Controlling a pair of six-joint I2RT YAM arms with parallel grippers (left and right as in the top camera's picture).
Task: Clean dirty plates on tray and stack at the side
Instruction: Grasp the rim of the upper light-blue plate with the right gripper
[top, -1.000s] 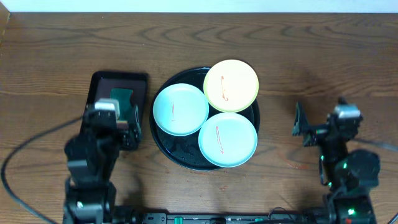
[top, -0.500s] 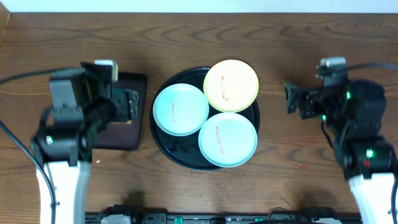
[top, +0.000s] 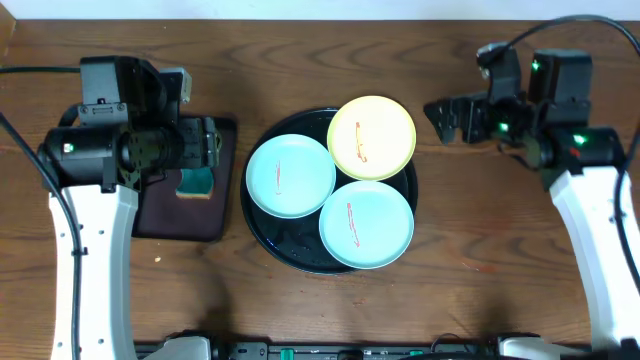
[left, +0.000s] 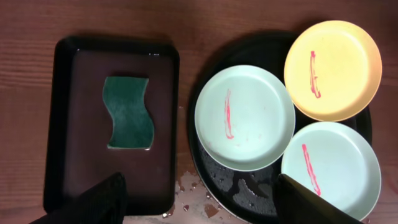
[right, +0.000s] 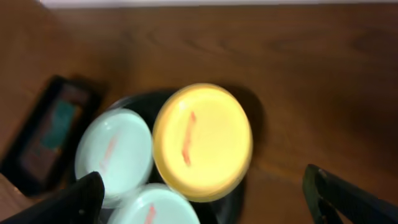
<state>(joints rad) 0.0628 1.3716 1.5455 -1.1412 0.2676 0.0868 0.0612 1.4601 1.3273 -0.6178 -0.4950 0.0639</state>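
Comparing with one second ago, both my arms were nearer the near edge of the surface (top: 320, 60), and now they have come forward. My left claw (top: 203, 152) hangs above the small tray (top: 165, 215), where the green sponge (left: 129, 112) lies. It is spread wide, with nothing in it. My right claw (top: 450, 118) is now near the yellow plate (top: 372, 137), not touching it, also spread and empty.

The plates did not move. The yellow plate and the two mint plates (top: 291, 176) lie on the black tray (top: 290, 248), each with a red streak, so nothing is cleaned and nothing is stacked at the side. I judge that the work is only starting: the left claw is placed to take the sponge, the right claw to take a plate.
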